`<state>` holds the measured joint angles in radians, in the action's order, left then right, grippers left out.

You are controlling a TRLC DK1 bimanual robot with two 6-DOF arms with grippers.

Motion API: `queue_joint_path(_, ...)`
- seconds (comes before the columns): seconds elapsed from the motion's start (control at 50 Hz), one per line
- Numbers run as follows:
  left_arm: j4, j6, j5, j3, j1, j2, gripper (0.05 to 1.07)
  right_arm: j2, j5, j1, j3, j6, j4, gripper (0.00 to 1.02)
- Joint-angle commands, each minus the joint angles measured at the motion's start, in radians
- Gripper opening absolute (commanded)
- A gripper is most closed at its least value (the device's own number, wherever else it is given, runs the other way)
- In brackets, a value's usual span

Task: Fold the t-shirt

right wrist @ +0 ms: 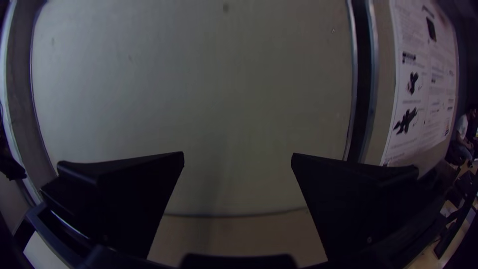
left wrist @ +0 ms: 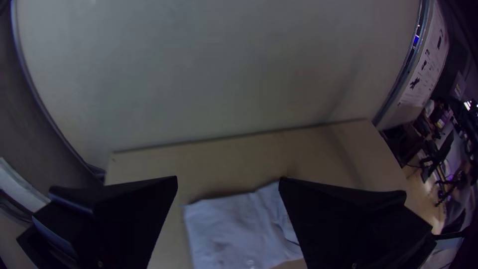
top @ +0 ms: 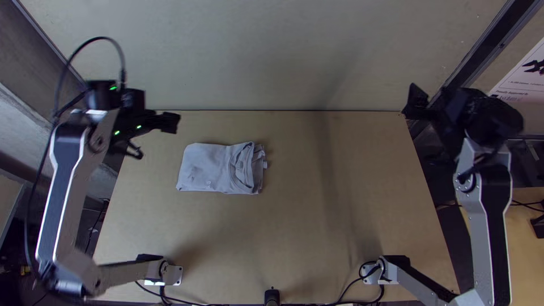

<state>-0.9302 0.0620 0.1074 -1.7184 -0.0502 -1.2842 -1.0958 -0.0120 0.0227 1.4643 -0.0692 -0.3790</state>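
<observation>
The pale grey t-shirt (top: 212,168) lies on the left half of the table (top: 368,170), folded rectangular, one end creased. Left pincer (top: 173,122) and right pincer (top: 411,103), near the table's far corners, have fingers apart.

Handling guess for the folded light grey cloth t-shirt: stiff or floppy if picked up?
The folded light grey cloth t-shirt probably sags and may unfold if pinched by one layer, since several loose layers show at one end. It looks thin, so likely light. Lying flat on the light wooden table, it would probably slide or wrinkle, not roll.
</observation>
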Motion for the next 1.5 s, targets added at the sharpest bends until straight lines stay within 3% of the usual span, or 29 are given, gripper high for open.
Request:
queue_joint_path(0.0, 0.088, 0.064, -0.002, 0.131, 0.058, 0.180, 1.03, 0.106, -0.009, -0.012, -0.035, 0.012, 0.074, 0.99)
queue_joint_path(0.14, 0.156, 0.070, -0.003, 0.261, 0.108, 0.319, 1.03, 0.247, -0.009, -0.004, -0.139, 0.012, 0.169, 0.99)
queue_joint_path(0.54, 0.502, 0.052, -0.017, 0.750, 0.185, 0.767, 1.03, 0.714, -0.009, 0.002, -0.490, 0.055, 0.229, 0.99)
queue_joint_path(0.9, 0.608, 0.032, -0.002, 1.134, 0.185, 1.163, 1.03, 1.094, -0.008, 0.005, -0.835, 0.054, 0.298, 0.99)
queue_joint_path(1.1, 0.659, 0.013, -0.003, 1.297, 0.188, 1.289, 1.03, 1.102, -0.008, 0.006, -0.989, 0.031, 0.331, 0.99)
queue_joint_path(1.2, 0.717, 0.027, -0.026, 1.367, 0.197, 1.289, 1.03, 1.103, -0.009, 0.008, -1.116, 0.034, 0.451, 0.99)
queue_joint_path(1.34, 0.921, 0.048, -0.032, 1.525, 0.199, 1.289, 1.03, 1.103, -0.008, 0.016, -1.302, 0.037, 0.578, 0.99)
queue_joint_path(1.48, 0.935, 0.050, -0.032, 1.626, 0.197, 1.289, 1.03, 1.103, -0.009, 0.006, -1.463, 0.034, 0.704, 0.99)
